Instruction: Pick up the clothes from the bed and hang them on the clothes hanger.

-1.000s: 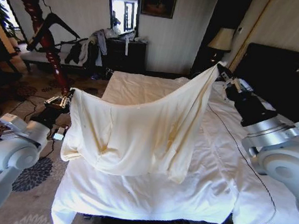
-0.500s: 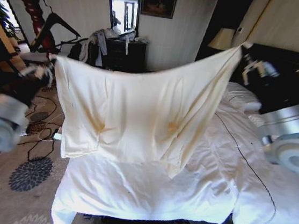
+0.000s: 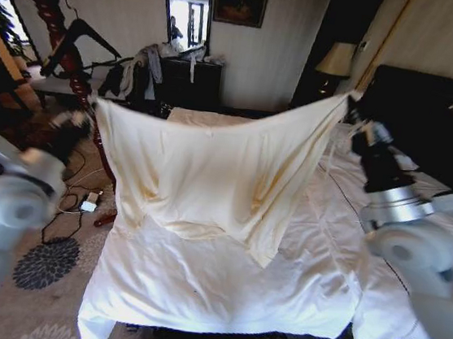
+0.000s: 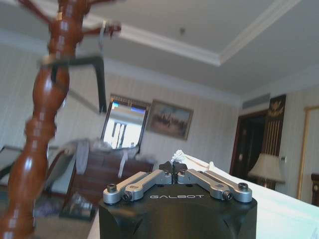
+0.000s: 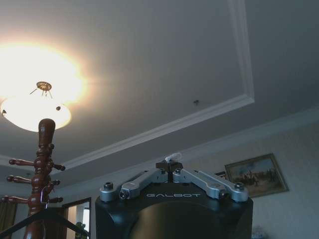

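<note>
Coat stand: the reddish wooden pole (image 3: 61, 44) rises at the far left of the room, with the black hanger (image 3: 85, 35) hooked on one of its pegs, close to the shirt's left corner.
Left hand: the left hand (image 4: 173, 169) is raised at the left side of the bed, near the pole; its fingers are pressed together on a small tuft of pale cloth, the shirt's left corner.
Shirt: the cream shirt (image 3: 209, 176) hangs spread like a sheet between the two hands, its lower edge sagging down to the bedding or just above it.
Bed: the bed (image 3: 221, 292) with its white duvet lies below and behind the shirt.
Right hand: the right hand (image 5: 169, 167) is lifted high at the right, wrist pointing toward the ceiling, fingers pinched tight on the other corner.
Doing it well: my judgement is that both pinches should stay firm and level, the cloth kept taut enough to clear the duvet, and the shoulder line turned toward the hanger before any release.
</note>
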You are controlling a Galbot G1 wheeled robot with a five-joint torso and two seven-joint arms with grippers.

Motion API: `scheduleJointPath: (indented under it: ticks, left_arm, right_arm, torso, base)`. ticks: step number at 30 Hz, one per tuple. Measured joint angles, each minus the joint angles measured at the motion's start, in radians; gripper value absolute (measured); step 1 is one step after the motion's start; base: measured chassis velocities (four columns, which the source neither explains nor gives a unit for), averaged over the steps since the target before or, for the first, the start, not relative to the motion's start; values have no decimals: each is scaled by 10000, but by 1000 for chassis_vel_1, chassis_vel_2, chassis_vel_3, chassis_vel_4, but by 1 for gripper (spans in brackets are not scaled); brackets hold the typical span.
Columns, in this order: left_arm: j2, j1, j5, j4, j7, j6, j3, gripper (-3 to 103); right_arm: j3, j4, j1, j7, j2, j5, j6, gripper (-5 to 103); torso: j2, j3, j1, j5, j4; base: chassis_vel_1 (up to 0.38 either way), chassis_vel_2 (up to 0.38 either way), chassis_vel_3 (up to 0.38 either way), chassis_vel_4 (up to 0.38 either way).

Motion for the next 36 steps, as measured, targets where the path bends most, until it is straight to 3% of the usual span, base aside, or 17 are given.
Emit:
scheduleJointPath:
  ticks: [6,7,10,12,15,17,20,21,23,24,26,27,28,30,31,32,36]
  left_arm:
    - [-517,332,501,310,-394,228,844,0]
    - [-512,463,597,357,-640,460,1032,-2]
    - [-235,844,786,331,-1521,1735,1404,9]
    - [-161,893,744,286,-1661,1959,1419,15]
    - [328,1001,91,69,-2180,3335,1152,30]
    - [424,1000,6,77,-2264,3525,1100,30]
    - [860,1118,34,513,-2748,4186,1048,46]
    - [900,1149,120,618,-2836,4229,1067,46]
    - [921,1181,287,769,-2880,4189,1094,52]
    - [870,1144,568,917,-2631,3593,1033,63]
    - [835,1064,591,908,-2451,3209,944,63]
    - [829,794,469,732,-2212,2492,692,74]
    - [909,594,354,584,-2058,2111,534,74]
    - [1005,458,316,517,-1966,1903,436,80]
    - [1223,225,312,446,-1748,1503,272,80]
    - [1583,-114,363,454,-1400,1045,60,90]
    - [2618,-1123,-24,987,-918,630,-237,98]
  right_arm:
    - [-113,453,-236,244,62,934,-284,0]
    - [-146,678,-292,498,-60,1353,-460,0]
    - [-217,1463,-315,1556,-532,2594,-1267,0]
    - [-223,1570,-302,1669,-605,2690,-1398,0]
    - [-201,2047,-286,2295,-1150,2614,-2231,0]
    - [-187,2110,-297,2412,-1224,2566,-2343,0]
    - [-140,2582,-339,3530,-1731,2485,-3120,0]
    - [-136,2685,-337,3770,-1793,2552,-3275,0]
    - [-119,2864,-308,4287,-1942,2808,-3635,0]
    - [-64,2994,-223,5167,-2116,3375,-4336,0]
    - [-42,3017,-193,5538,-2201,3690,-4666,0]
    - [13,3028,-146,6085,-2380,4154,-5263,0]
    - [37,3030,-97,6458,-2477,4492,-5703,0]
    - [46,3030,-64,6642,-2509,4710,-5908,0]
    - [60,3030,23,6960,-2551,5179,-6259,0]
    - [68,3030,128,7281,-2546,5759,-6611,0]
    - [157,3017,235,7423,-2295,6449,-6981,0]
  torso:
    - [0,-1,0,1,0]
    - [0,0,0,-1,0]
    - [0,-1,0,-3,2]
    - [0,-1,0,-4,3]
    - [0,-1,0,1,3]
    - [1,-1,0,4,3]
    - [1,-1,-1,0,1]
    - [0,-1,0,-1,2]
    - [1,-1,-1,-3,6]
    - [1,-1,-1,-9,6]
    - [1,-1,-1,-8,5]
    - [1,-1,0,-1,1]
    - [1,0,0,0,-1]
    - [1,-1,0,-1,-2]
    - [1,-1,0,0,-3]
    - [1,-1,0,3,-1]
    - [1,-1,0,0,4]
  base:
    - [0,0,0,0]
    - [0,0,0,0]
    - [0,0,0,0]
    - [0,0,0,0]
    - [0,0,0,0]
    - [0,0,0,0]
    - [0,0,0,0]
    - [0,0,0,0]
    - [0,0,0,0]
    - [0,0,0,0]
    - [0,0,0,0]
    - [0,0,0,0]
    - [0,0,0,0]
    - [0,0,0,0]
    - [0,0,0,0]
    - [0,0,0,0]
    - [0,0,0,0]
